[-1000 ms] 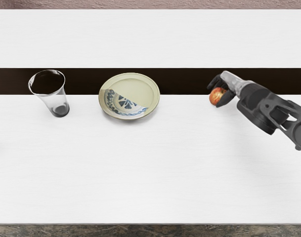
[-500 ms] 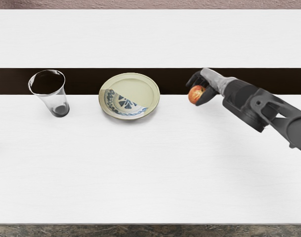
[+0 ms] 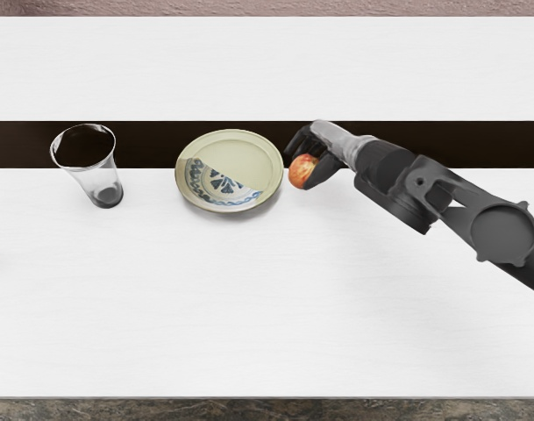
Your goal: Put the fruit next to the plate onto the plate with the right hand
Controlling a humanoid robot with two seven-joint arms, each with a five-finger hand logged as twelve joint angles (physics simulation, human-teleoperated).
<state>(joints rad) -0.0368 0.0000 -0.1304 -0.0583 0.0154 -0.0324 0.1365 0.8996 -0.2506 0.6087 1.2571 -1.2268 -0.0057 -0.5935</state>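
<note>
Fruit (image 3: 302, 171) was small, round, red-yellow, clamped in the right hand's (image 3: 317, 154) curled fingers, just off the plate (image 3: 236, 135) at its 3 o'clock. Versus half a second earlier, hand and fruit had moved left, nearer the plate.

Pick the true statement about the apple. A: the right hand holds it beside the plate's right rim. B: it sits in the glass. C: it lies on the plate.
A: the right hand grips the apple just beside the right rim of the plate, not over it.
</note>
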